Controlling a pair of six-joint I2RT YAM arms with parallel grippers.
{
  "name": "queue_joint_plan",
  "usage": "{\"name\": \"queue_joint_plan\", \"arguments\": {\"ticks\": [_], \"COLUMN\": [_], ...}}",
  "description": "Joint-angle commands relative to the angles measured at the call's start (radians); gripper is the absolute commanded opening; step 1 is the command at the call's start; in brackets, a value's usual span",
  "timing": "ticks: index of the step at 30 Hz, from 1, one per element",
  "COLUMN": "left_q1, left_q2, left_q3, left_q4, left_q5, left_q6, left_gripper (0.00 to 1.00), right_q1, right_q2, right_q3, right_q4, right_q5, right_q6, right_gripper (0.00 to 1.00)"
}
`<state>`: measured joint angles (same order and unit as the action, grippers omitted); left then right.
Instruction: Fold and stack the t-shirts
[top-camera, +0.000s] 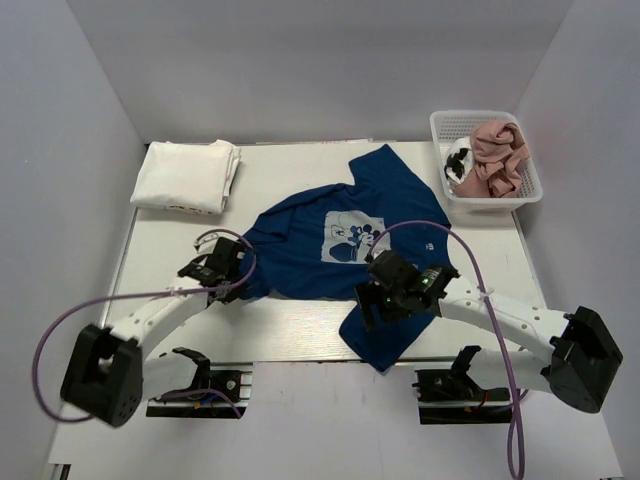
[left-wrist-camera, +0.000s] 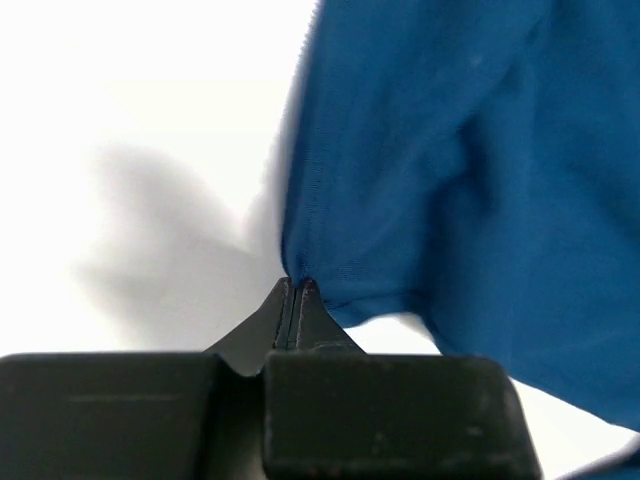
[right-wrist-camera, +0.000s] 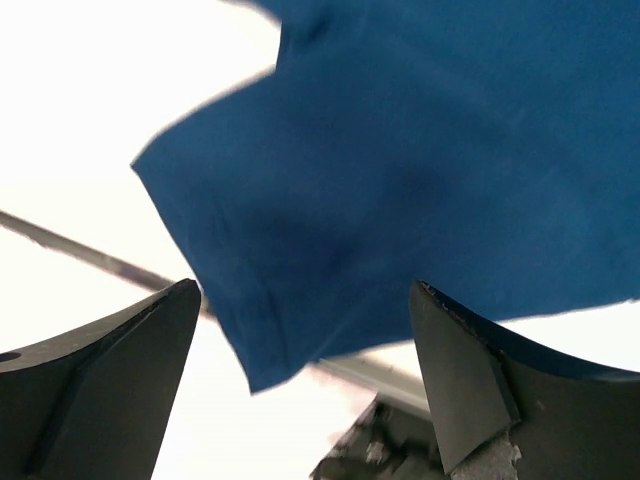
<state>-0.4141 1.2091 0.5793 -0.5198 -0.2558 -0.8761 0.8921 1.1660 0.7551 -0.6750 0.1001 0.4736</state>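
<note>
Now left gripper clamps the navy t-shirt edge, right gripper gapes over the hem, should bite in deep

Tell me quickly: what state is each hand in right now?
Left hand: closed, pinching the edge of the navy t-shirt.
Right hand: open, holding nothing, hovering over a corner of the same shirt.

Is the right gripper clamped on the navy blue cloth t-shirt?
No, the right gripper has its jaws spread wide apart, and the navy blue cloth t-shirt lies beyond them, not pinched.
</note>
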Motion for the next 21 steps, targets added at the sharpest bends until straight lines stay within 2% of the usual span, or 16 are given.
{"name": "queue_joint_plan", "arguments": {"ticks": [1, 5, 7, 8, 9, 10, 11, 12, 13, 16, 17, 19, 20, 21], "left_q1": [0.001, 0.001, 0.001, -0.021, -0.031, -0.022, -0.022, -0.022, -0.022, -0.022, -0.022, -0.022, -0.022, -0.022], "left_q2": [-0.182, -0.336, -0.393, -0.407, -0.422, -0.434, -0.434, -0.434, -0.434, -0.37, -0.353, -0.283, -0.246, -0.2], "left_q3": [0.046, 0.068, 0.068, 0.077, 0.067, 0.067, 0.057, 0.057, 0.077, 0.151, 0.166, 0.209, 0.209, 0.243], "left_q4": [-0.195, -0.416, -0.553, -0.597, -0.597, -0.58, -0.58, -0.58, -0.595, -0.573, -0.524, -0.403, -0.253, -0.191], "left_q5": [-0.105, -0.132, -0.123, -0.123, -0.1, -0.077, -0.068, -0.068, -0.097, -0.199, -0.21, -0.229, -0.199, -0.189], "left_q6": [-0.11, -0.247, -0.3, -0.384, -0.385, -0.376, -0.376, -0.376, -0.376, -0.365, -0.262, -0.146, -0.079, 0.005], "left_gripper": [0.0, 0.0, 0.0, 0.0, 0.0, 0.09, 0.64, 0.94, 1.0, 1.0, 1.0, 1.0, 1.0, 1.0], "right_q1": [0.073, 0.122, 0.117, 0.122, 0.116, 0.111, 0.11, 0.097, 0.097, 0.082, 0.079, 0.061, 0.045, 0.041], "right_q2": [0.023, 0.029, 0.023, 0.02, 0.017, 0.018, 0.02, 0.023, 0.037, 0.052, 0.057, 0.069, 0.072, 0.075], "right_q3": [-0.01, -0.04, -0.027, -0.017, 0.009, 0.018, 0.035, 0.052, 0.073, 0.095, 0.095, 0.098, 0.098, 0.09], "right_q4": [-0.113, -0.126, -0.132, -0.132, -0.132, -0.132, -0.12, -0.12, -0.118, -0.062, -0.035, 0.015, 0.021, 0.069], "right_q5": [0.035, 0.042, 0.119, 0.142, 0.214, 0.233, 0.248, 0.291, 0.302, 0.317, 0.32, 0.332, 0.34, 0.346], "right_q6": [0.125, 0.186, 0.218, 0.223, 0.24, 0.246, 0.253, 0.261, 0.257, 0.197, 0.188, 0.142, 0.138, 0.114], "right_gripper": [0.9, 0.9, 0.9, 0.9, 0.9, 0.9, 0.9, 0.9, 0.9, 0.9, 0.9, 0.9, 0.9, 0.9]}}
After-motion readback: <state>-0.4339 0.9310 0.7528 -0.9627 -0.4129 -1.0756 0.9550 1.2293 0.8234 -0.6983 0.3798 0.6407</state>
